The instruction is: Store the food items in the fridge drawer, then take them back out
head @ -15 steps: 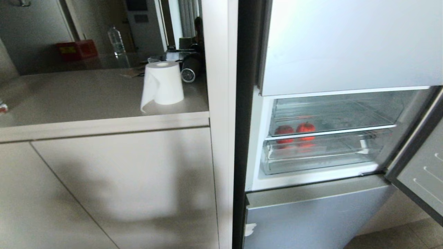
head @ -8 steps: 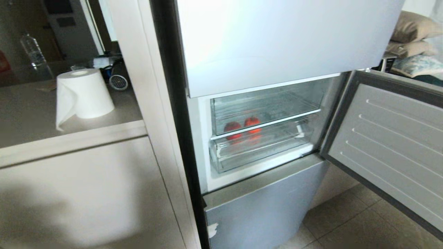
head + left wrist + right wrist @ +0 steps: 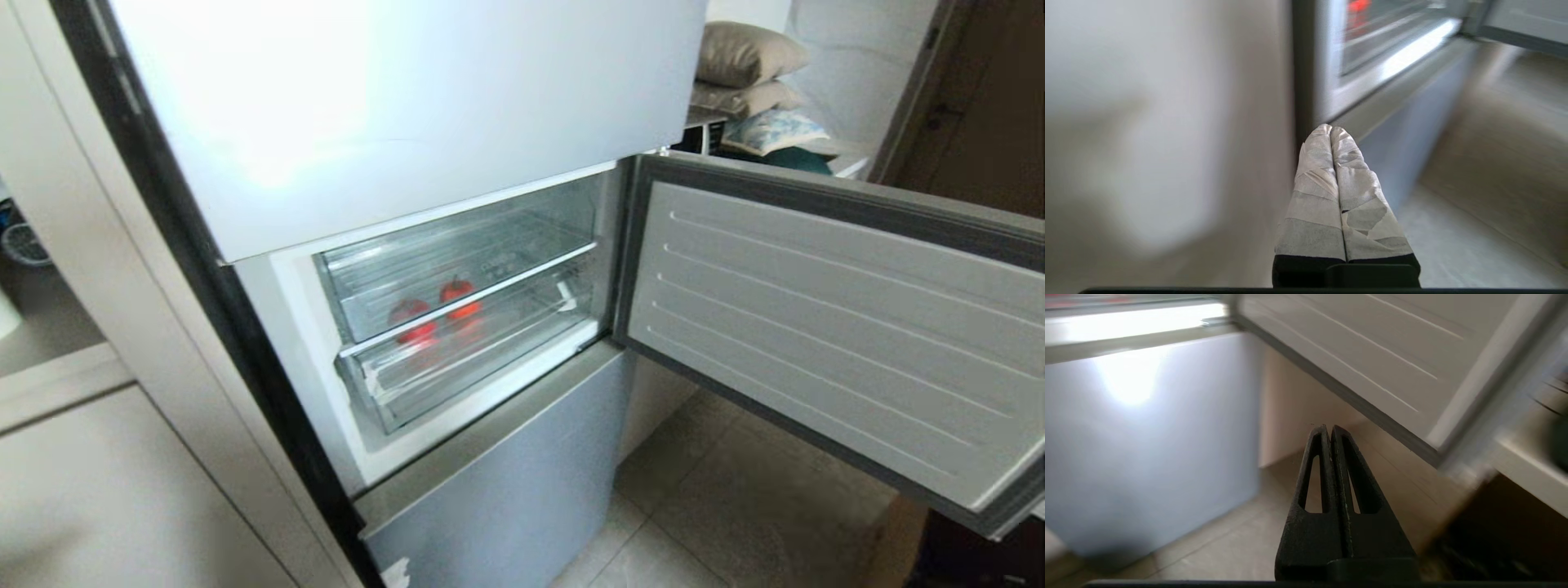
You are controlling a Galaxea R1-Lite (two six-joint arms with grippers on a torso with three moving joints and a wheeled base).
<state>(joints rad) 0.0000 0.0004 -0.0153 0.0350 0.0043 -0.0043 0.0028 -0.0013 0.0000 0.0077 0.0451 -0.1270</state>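
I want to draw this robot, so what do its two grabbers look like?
The left gripper has two long fingers wrapped all over in whitish-grey tape, with a black base underneath. The right gripper is plain black with a rough finish, and each finger is a narrow wedge with a long slot cut through it. Both taper to a point. No cables or markings show, and the arms themselves are out of sight.

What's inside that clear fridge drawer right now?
Two orange-red fruits sit side by side inside the fridge drawer. The drawer's back corners are blurred through the plastic, so anything there cannot be made out.
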